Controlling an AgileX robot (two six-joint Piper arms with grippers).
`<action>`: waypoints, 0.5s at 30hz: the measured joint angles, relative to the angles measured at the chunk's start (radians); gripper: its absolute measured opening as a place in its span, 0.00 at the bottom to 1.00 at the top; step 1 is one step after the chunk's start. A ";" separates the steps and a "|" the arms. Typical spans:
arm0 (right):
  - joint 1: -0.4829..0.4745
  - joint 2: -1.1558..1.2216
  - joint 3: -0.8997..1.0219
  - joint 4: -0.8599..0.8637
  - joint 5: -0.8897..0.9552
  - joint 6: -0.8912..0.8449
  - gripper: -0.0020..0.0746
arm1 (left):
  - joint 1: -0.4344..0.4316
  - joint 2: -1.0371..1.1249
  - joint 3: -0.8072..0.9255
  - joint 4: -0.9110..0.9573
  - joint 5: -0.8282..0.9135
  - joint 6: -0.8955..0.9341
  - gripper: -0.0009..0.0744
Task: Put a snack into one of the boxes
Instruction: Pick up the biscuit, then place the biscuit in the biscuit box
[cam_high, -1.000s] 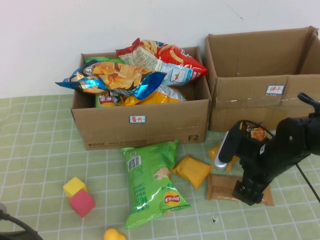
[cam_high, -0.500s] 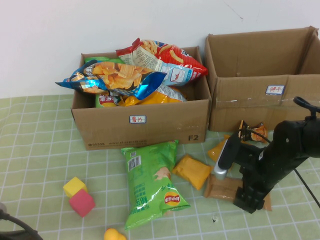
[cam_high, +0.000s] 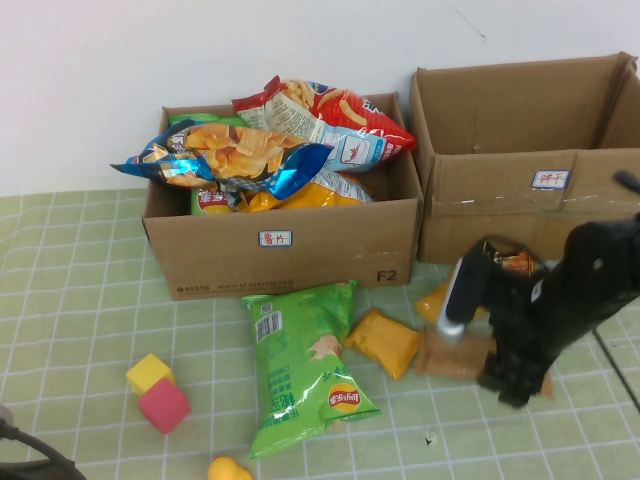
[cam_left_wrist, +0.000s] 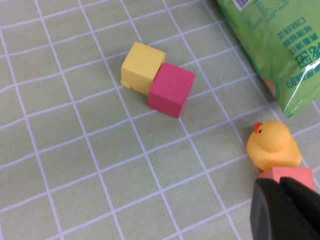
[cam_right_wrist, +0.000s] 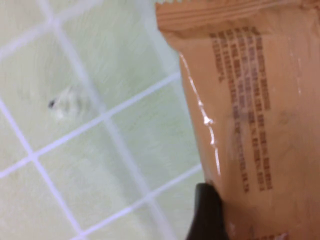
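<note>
My right gripper (cam_high: 512, 386) is low over the table in front of the right cardboard box (cam_high: 480, 215). It is shut on one end of a flat brown snack packet (cam_high: 452, 356), which hangs tilted just above the cloth. In the right wrist view the packet (cam_right_wrist: 250, 100) fills the right half of the frame and one black fingertip (cam_right_wrist: 207, 212) presses against its edge; the other finger is hidden. The left box (cam_high: 290, 250) is piled full of chip bags. My left gripper (cam_left_wrist: 280, 186) is shut and empty, low near the front left, over a salmon block (cam_left_wrist: 287, 176).
A green chip bag (cam_high: 300, 365), a yellow packet (cam_high: 385, 340) and an orange packet (cam_high: 435, 300) lie in front of the left box. A yellow cube (cam_high: 148, 373), a pink cube (cam_high: 164, 405) and a rubber duck (cam_high: 228, 468) sit front left. A small wrapped candy (cam_high: 515, 262) lies by the right box.
My right gripper dropped onto the brown packet, closed on it, then rose and shifted right. The packet left the cloth and now hangs tilted. The left arm has not moved.
</note>
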 joint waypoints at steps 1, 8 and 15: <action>0.000 -0.030 0.000 -0.003 -0.002 0.002 0.63 | 0.000 0.000 0.000 0.000 0.000 0.000 0.01; 0.000 -0.244 -0.058 -0.007 -0.177 0.054 0.63 | 0.000 0.000 0.000 -0.004 0.000 0.000 0.01; 0.000 -0.234 -0.217 0.155 -0.682 0.149 0.63 | 0.000 0.000 0.000 -0.008 0.000 0.000 0.01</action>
